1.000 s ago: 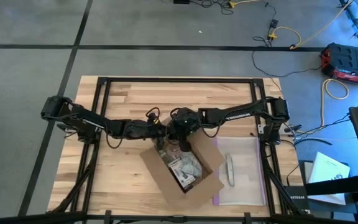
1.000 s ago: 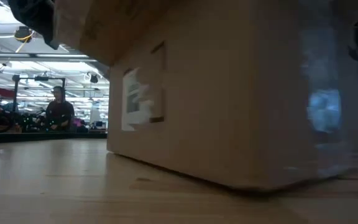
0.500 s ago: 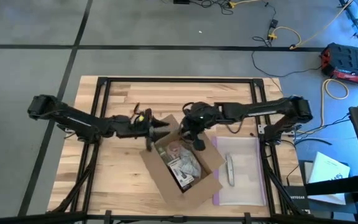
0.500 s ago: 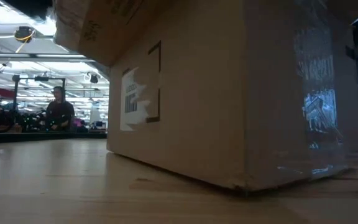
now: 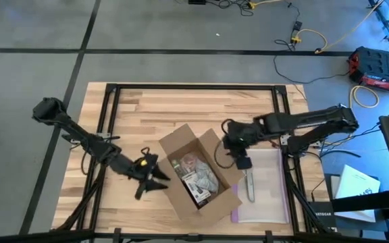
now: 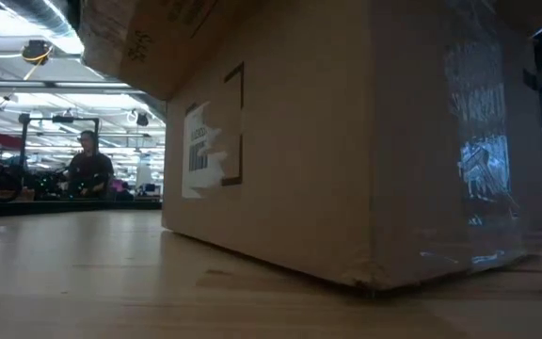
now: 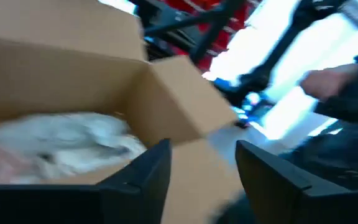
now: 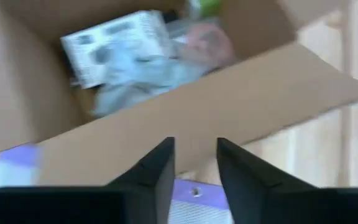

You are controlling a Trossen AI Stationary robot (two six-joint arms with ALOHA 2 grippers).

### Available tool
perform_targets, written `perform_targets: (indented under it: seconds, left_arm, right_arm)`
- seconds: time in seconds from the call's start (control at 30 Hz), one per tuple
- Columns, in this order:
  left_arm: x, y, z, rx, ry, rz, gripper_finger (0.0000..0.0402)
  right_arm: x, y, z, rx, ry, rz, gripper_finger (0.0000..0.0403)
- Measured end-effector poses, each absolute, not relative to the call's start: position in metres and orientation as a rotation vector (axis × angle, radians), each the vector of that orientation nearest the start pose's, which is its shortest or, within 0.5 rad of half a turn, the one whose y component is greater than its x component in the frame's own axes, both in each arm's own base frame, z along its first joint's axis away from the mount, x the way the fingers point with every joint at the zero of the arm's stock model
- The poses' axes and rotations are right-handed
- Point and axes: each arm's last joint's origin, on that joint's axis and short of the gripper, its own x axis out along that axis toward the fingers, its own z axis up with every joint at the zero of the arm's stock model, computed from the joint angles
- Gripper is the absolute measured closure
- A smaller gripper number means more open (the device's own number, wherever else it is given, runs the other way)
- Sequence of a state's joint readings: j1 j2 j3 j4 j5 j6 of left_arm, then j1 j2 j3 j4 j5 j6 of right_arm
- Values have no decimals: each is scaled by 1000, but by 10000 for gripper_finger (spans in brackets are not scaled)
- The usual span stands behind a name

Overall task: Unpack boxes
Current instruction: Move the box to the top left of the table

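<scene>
Wooden table (image 5: 140, 108), opened box (image 5: 198, 177)

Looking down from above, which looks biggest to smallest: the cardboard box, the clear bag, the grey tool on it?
1. Box
2. Bag, partly hidden under the box, so not far behind
3. Tool, clearly smallest

Premises: a large workshop or warehouse-type hall. A butcher-block wooden table (image 5: 181, 101) stands on a grey concrete floor with dark seams (image 5: 39, 27); loose yellow and black cables (image 5: 316, 34) trail there. Low view shows overhead strip lighting and a distant seated person (image 6: 87, 165).
</scene>
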State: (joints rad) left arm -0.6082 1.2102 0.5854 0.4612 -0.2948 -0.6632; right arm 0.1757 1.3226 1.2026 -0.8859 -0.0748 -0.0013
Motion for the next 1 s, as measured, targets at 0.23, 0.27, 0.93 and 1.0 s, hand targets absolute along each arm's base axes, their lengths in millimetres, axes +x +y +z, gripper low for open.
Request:
perform_targets:
  seconds: [0.23, 0.27, 0.93, 1.0]
  left_arm:
    - [193, -180, 250, -714, 252, -413, 386]
    - [191, -186, 246, -729, 278, -421, 392]
    - [184, -267, 122, -432, 434, -291, 402]
    - [189, -273, 109, -402, 434, -232, 401]
  right_arm:
    - [197, 85, 330, 3, 1041, 317, 393]
    - [190, 90, 332, 25, 1034, 334, 395]
    - [116, 178, 174, 536, 653, 332, 403]
    - [109, 175, 159, 536, 600, 263, 403]
